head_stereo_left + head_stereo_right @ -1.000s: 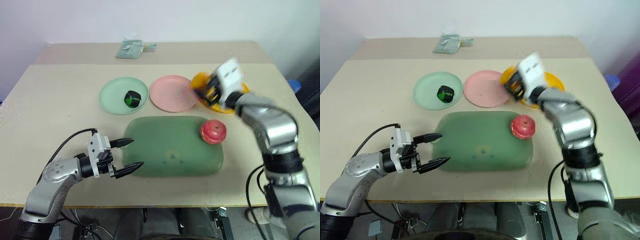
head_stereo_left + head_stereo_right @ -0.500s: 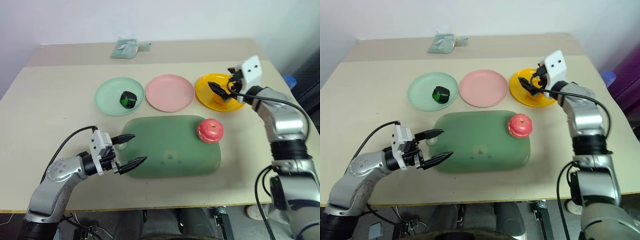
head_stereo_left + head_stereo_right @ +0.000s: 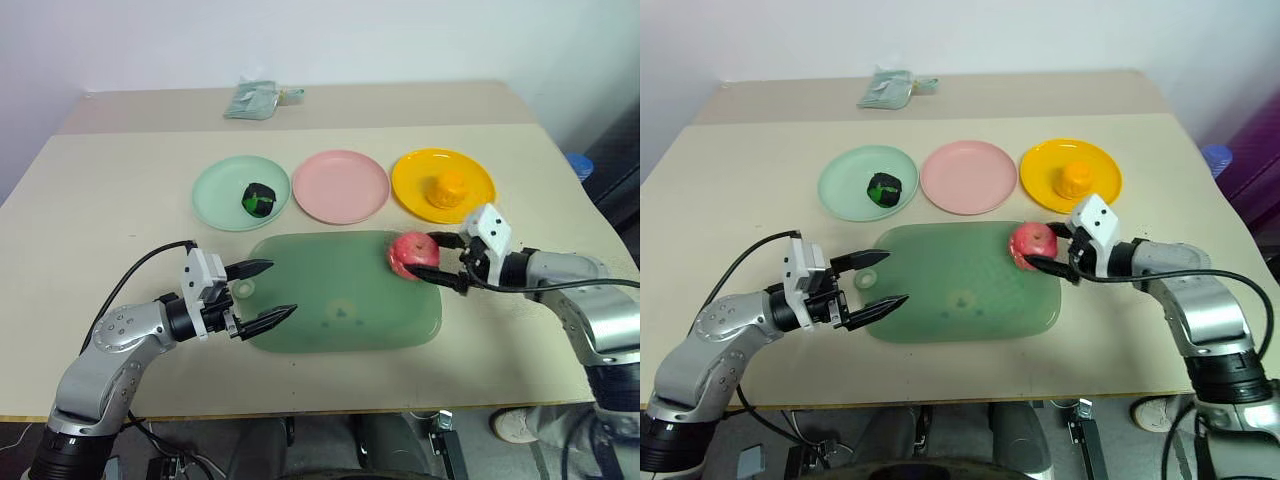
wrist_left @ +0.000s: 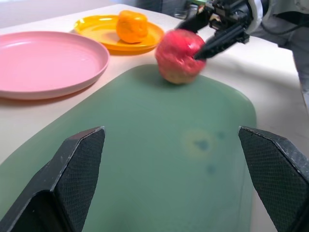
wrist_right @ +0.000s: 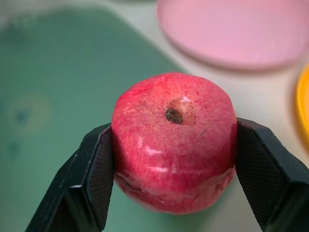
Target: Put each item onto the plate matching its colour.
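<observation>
My right jaws point(image 3: 1052, 250) clench the red apple point(image 3: 1032, 242) by its sides; left jaws point(image 3: 878, 279) spread, empty. Lifted fast, the rounded apple could squirt out from between them.

Green board point(image 3: 340, 295) — far packet point(image 3: 255, 100)

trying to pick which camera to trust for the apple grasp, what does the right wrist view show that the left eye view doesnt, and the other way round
Right wrist view alone: the dimple on top of the pink-red apple, and both black fingers pressed against its sides.

Left eye view alone: the mint green plate with the dark green lump, the orange fruit on the yellow plate, and the open left gripper.

Both: the apple in the right gripper, the green board, the bare pink plate.
</observation>
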